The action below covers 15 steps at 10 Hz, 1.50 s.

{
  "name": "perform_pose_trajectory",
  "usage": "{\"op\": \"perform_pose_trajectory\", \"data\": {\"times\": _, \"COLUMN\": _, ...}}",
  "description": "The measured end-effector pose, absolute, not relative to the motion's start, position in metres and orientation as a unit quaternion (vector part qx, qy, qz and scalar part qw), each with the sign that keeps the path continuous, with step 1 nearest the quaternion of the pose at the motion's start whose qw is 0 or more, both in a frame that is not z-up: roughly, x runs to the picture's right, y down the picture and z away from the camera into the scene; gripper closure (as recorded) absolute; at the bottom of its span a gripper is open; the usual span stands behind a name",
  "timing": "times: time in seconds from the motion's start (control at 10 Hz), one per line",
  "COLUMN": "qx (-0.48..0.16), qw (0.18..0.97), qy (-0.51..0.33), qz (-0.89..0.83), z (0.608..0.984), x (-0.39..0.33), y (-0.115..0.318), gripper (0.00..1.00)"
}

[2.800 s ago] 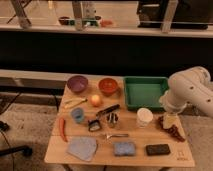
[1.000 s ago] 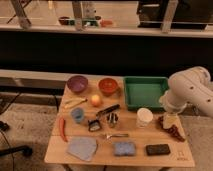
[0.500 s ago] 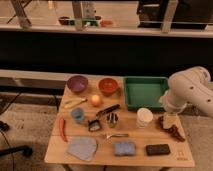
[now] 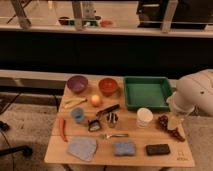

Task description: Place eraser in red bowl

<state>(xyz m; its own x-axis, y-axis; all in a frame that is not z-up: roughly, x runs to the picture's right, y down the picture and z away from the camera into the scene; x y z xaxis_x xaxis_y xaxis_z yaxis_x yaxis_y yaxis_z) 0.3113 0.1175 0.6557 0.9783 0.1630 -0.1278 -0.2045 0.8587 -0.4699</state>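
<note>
We see the eraser (image 4: pixel 158 149) lying flat near the table's (image 4: pixel 135 134) front edge, close to the right corner, with the blue sponge (image 4: pixel 124 148) just to its left. The red bowl (image 4: pixel 108 86) sits at the back edge, between the purple bowl (image 4: pixel 77 83) and the green tray (image 4: pixel 148 79). The gripper (image 4: pixel 174 121) hangs over the right edge, spread and holding nothing (1 white cup (image 4: pixel 144 117) stands just beside it). Between eraser and bowl, small tools crowd the middle.
</note>
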Motion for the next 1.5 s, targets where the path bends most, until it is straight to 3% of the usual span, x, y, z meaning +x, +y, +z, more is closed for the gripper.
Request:
{"op": "perform_pose_trajectory", "data": {"times": 0.6, "qx": -0.266, "qw": 0.961, "qy": 0.007, "qz": 0.078, "z": 0.627, "x": 0.286, "y": 0.158, "gripper": 0.2}}
{"op": "perform_pose_trajectory", "data": {"times": 1.5, "qx": -0.283, "qw": 0.957, "qy": -0.006, "qz": 0.063, "z": 0.628, "x": 0.278, "y": 0.182, "gripper": 0.2}}
